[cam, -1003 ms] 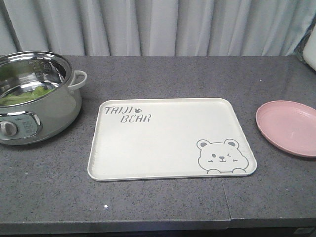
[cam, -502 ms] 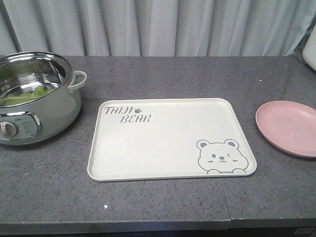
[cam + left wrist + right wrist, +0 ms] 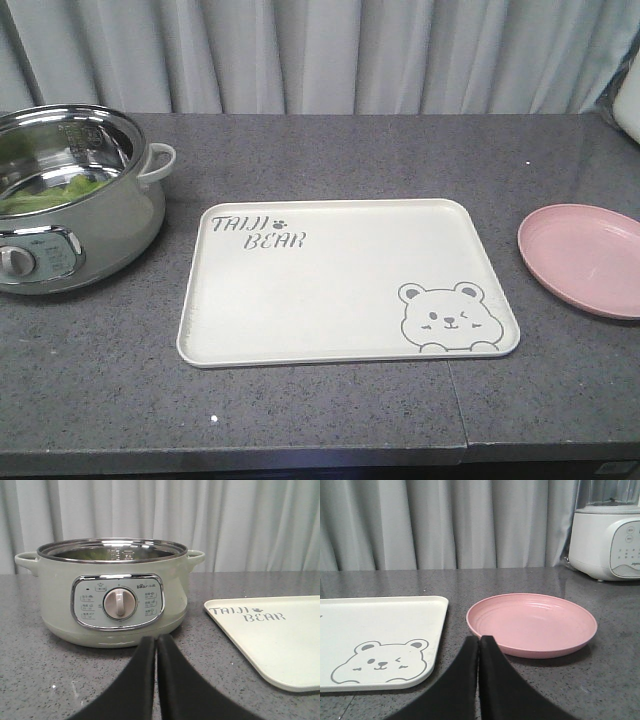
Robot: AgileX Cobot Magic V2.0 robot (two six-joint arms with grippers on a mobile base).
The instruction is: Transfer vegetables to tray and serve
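A: Okay, grippers first?
B: Left gripper (image 3: 156,641) and right gripper (image 3: 480,640) are both pinched closed, fingertips touching, holding nothing.
A: Tray?
B: Tray (image 3: 330,300) sits mid grey countertop (image 3: 330,420), bear print at its near right corner. Pink plate (image 3: 585,262) is right of it, apart.
A: Lettuce?
B: Lettuce leaf (image 3: 45,197) lies inside the electric pot (image 3: 105,235), left. Curtain (image 3: 330,55) hangs farthest back.

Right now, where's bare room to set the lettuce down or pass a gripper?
Tray is bare all over. Widest open counter: behind the tray up to the curtain, and the front strip. Narrower gaps between pot and tray, tray and pink plate. Tightest at the left edge, around the pot holding the lettuce.
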